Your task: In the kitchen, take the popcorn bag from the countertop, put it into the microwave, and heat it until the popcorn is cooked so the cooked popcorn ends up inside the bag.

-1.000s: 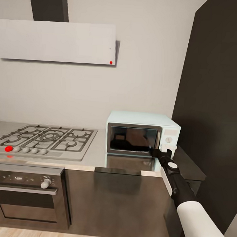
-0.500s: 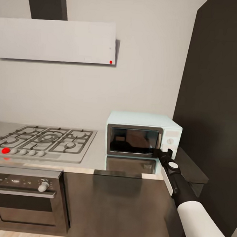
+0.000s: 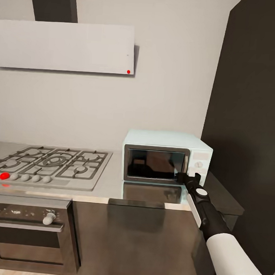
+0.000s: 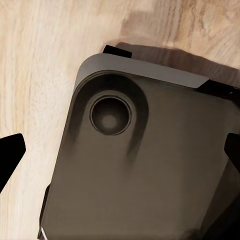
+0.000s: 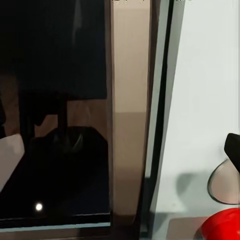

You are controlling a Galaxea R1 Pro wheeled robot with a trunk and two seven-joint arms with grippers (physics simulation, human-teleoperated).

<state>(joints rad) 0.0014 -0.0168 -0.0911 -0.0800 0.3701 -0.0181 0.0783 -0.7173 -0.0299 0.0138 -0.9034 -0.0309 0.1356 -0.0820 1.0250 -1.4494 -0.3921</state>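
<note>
At the microwave (image 3: 166, 163) door's edge, the right gripper (image 3: 186, 179) should move slowly; can't tell its jaws.

Beneath my left wrist lies a dark grey rounded plate (image 4: 150, 175), likely part of my own base, with a round recessed socket (image 4: 112, 115) toward ten o'clock. Pale wood floor (image 4: 40, 65) wraps it from eight to two o'clock. My black fingertips (image 4: 9, 152) show at nine and three o'clock, set wide apart.
</note>
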